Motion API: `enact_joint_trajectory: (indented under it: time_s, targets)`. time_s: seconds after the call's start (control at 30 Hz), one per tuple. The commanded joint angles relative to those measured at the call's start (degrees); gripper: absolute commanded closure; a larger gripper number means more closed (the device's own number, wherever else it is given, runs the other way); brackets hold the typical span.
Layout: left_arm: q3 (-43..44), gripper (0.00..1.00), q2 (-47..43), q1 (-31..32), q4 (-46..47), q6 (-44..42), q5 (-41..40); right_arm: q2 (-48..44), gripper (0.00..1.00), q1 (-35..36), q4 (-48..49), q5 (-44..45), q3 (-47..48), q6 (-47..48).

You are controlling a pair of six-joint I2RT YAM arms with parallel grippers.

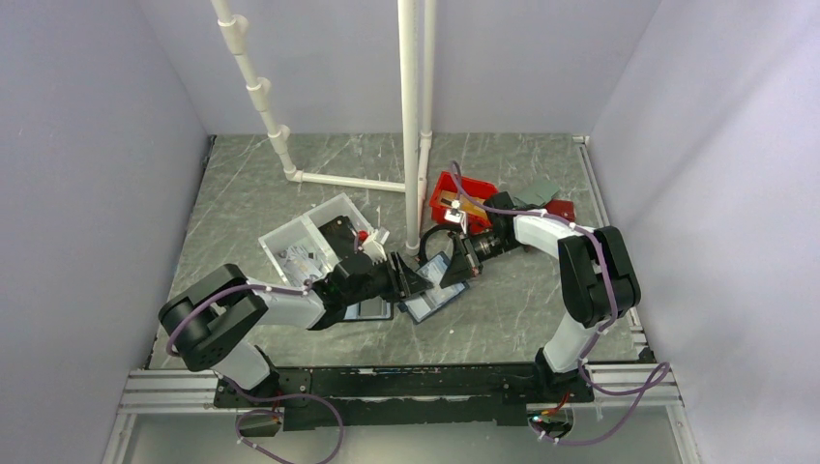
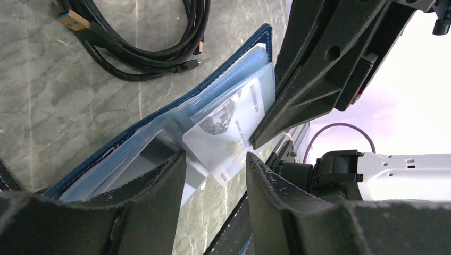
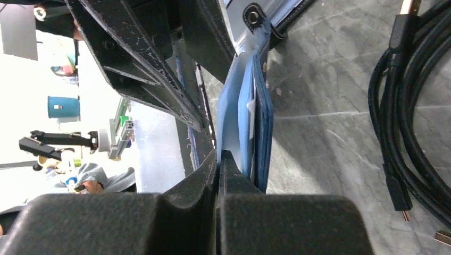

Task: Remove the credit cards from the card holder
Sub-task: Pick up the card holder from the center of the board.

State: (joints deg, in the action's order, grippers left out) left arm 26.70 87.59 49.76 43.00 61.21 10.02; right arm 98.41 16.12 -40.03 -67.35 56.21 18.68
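Note:
The card holder (image 2: 159, 119) is navy outside with light-blue clear sleeves, and it is held open, tilted up off the table; it also shows in the top view (image 1: 443, 271). A pale credit card (image 2: 226, 141) sticks out of a sleeve. My left gripper (image 2: 215, 159) is open, with the card's lower corner between its fingertips. My right gripper (image 3: 219, 159) is shut on a light-blue inner leaf of the card holder (image 3: 263, 127), whose snap tab (image 3: 254, 18) is at the top. In the top view the left gripper (image 1: 411, 278) and the right gripper (image 1: 462, 261) meet at the holder.
A coil of black cables (image 2: 143, 48) lies just beyond the holder, on the right in the right wrist view (image 3: 409, 106). A black-edged folio lies flat below. A white bin (image 1: 305, 242), a red bin (image 1: 454, 198) and white pipes (image 1: 411, 126) stand behind.

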Motion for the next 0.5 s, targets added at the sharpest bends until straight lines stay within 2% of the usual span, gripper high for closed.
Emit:
enact_joint_trajectory:
  time_s: [0.0, 0.1, 0.27, 0.33, 0.47]
  targets:
    - [0.6, 0.49, -0.9, 0.2, 0.7, 1.1, -2.2, -0.9, 1.0, 0.1, -1.0, -6.4, 1.7, 2.0]
    - [0.1, 0.48, -2.2, 0.3, 0.7, 0.6, -2.8, -0.7, 1.0, 0.1, -1.5, -7.8, 1.8, 2.5]
    - [-0.8, 0.5, -2.4, 0.3, 5.8, 0.3, -2.4, -0.6, 1.0, 0.0, -3.7, -11.1, 2.3, 4.9]
    - [-1.4, 0.54, -2.2, 0.3, 8.5, 0.4, -2.2, -0.6, 1.0, 0.0, -4.4, -12.1, 2.5, 5.6]
    - [-2.7, 0.68, -2.8, 0.2, 11.4, 0.3, -2.3, -0.4, 1.0, -0.2, -3.8, -12.2, 2.3, 5.0]
